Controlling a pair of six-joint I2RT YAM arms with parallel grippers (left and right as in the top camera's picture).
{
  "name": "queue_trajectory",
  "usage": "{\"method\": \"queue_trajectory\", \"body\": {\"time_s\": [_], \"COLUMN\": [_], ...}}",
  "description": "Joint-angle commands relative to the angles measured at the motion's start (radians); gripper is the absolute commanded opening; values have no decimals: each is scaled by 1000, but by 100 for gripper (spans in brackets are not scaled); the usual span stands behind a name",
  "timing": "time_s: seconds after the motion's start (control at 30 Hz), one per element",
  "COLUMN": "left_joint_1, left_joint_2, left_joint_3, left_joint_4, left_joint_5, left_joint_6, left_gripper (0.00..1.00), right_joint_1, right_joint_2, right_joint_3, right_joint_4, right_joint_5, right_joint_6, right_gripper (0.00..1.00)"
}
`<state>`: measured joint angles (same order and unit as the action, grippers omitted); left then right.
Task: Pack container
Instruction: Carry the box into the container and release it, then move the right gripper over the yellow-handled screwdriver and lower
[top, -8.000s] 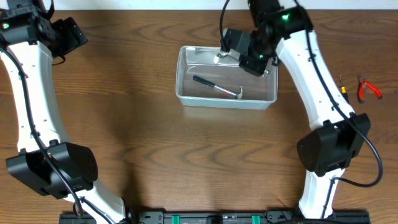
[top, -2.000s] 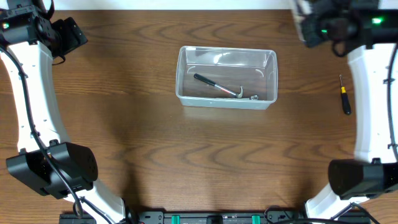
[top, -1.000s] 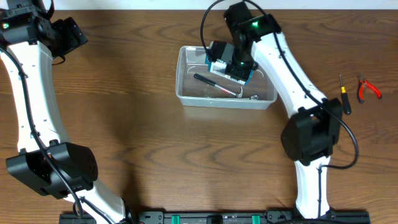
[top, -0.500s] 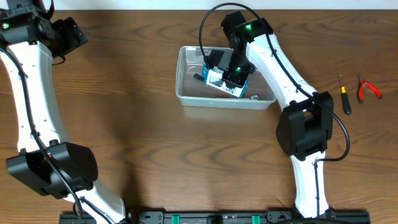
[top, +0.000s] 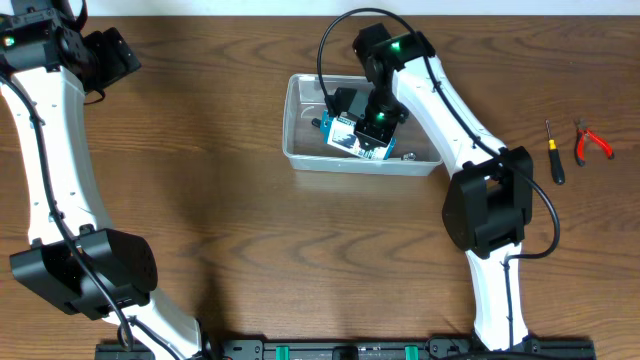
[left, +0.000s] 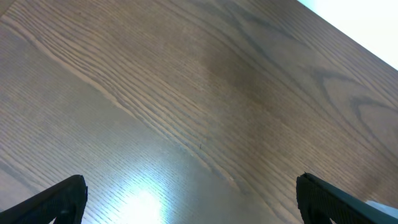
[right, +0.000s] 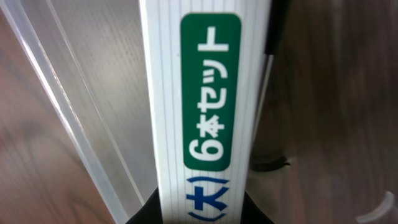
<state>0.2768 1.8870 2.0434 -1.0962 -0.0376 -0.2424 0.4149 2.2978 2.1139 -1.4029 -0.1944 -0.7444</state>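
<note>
Clear container (top: 300, 152) beneath right pincer (top: 362, 125); pincer clasps white packet (top: 347, 140).

And the right gripper (top: 361, 128) is back over the container (top: 303, 145), swinging in from the far right corner with a white-and-blue packet (top: 346, 138) pinched in its jaws! In the last second it has slid left and sunk lower, the packet now covering most of the hammer (right: 272, 31). A small metal bit (top: 407, 156) has turned up beside it.
</note>
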Motion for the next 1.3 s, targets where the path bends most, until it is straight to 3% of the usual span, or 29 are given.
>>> {"method": "queue_trajectory", "body": {"time_s": [0.0,0.17,0.43,0.67,0.77,0.93,1.1,1.27], "left_joint_1": [0,0,0,0,0,0,0,0], "left_joint_2": [4,4,4,4,4,4,4,4], "left_joint_3": [5,5,5,5,5,5,5,5], "left_joint_4": [-3,-3,-3,-3,-3,-3,-3,-3], "left_joint_5": [-16,-16,-16,-16,-16,-16,-16,-16], "left_joint_6": [2,2,2,2,2,2,2,2], "left_gripper": [98,98,98,98,98,98,98,98], "right_joint_1": [19,21,21,14,7,-8,-37,-89], "right_joint_2": [16,16,16,16,16,15,-3,-69], "right_joint_3": [-23,-46,-50,-50,-50,-42,10,73], "right_joint_4": [-2,-3,3,65,106,134,126,116], "right_joint_5": [-31,-31,-28,31,109,209,322,311], "right_joint_6": [11,11,34,104,185,296,590,686], "right_gripper": [4,20,63,68,75,77,81,84]}}
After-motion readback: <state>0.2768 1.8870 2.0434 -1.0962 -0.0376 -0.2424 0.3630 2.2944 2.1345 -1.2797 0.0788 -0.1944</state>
